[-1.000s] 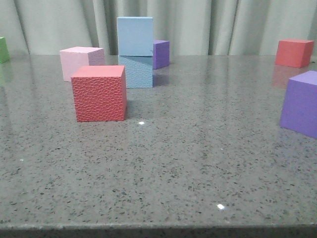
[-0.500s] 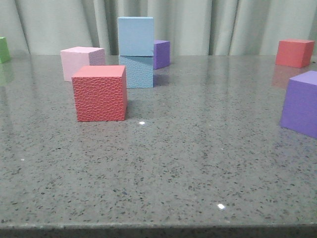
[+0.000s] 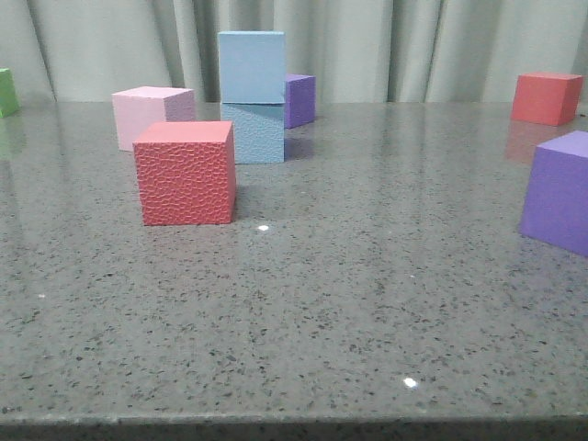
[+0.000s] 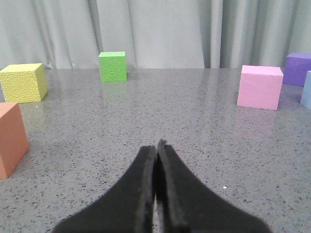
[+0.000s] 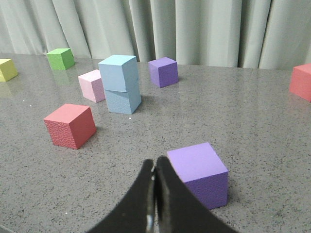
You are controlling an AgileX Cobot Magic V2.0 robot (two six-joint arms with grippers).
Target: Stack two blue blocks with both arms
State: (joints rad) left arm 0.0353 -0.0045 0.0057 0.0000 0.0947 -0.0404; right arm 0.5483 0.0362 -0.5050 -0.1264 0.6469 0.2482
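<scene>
Grey speckled worktop carries one blue block squarely atop the other blue block, so the left gripper and right gripper, both pressed together and empty, should retreat without nudging the pile.

My left gripper hung pressed shut above the grey table, green cube far ahead, yellow cube, orange cube, pink cube.

Grey speckled table w/ curtain behind. Red cube up front, pink cube behind it. Purple cube at right edge, another purple cube & red cube far back. Green cube, yellow cube, orange cube off left.
</scene>
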